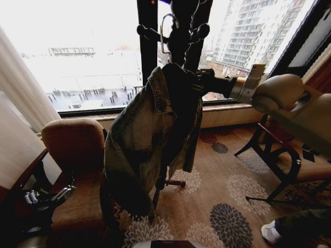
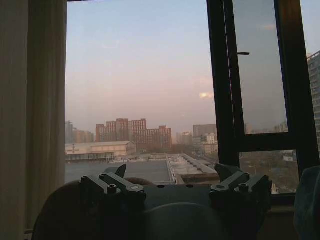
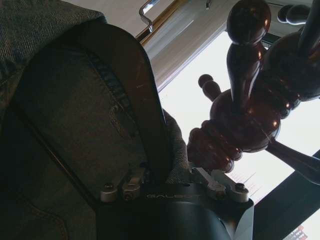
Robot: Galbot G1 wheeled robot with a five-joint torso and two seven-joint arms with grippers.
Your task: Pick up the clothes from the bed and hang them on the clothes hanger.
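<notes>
The clothes, a light-blue denim jacket (image 1: 139,129), hang on the black clothes hanger (image 3: 145,90). Its silver hook (image 1: 164,31) sits up by the pegs of a dark wooden coat stand (image 1: 181,36). My right gripper (image 1: 201,80) reaches in from the right at the jacket's shoulder. In the right wrist view that gripper (image 3: 167,175) is shut on the hanger's black shoulder, with denim (image 3: 75,100) pressed beside it. My left gripper (image 1: 49,195) rests low on the left by the armchair; in the left wrist view it (image 2: 172,175) is open and faces the window. The bed is out of view.
A brown armchair (image 1: 72,139) stands directly left of the jacket. Another armchair is on the right. A person's shoe (image 1: 271,232) shows at the lower right. A window ledge (image 1: 227,111) runs behind the stand, and a curtain (image 1: 20,93) hangs on the left.
</notes>
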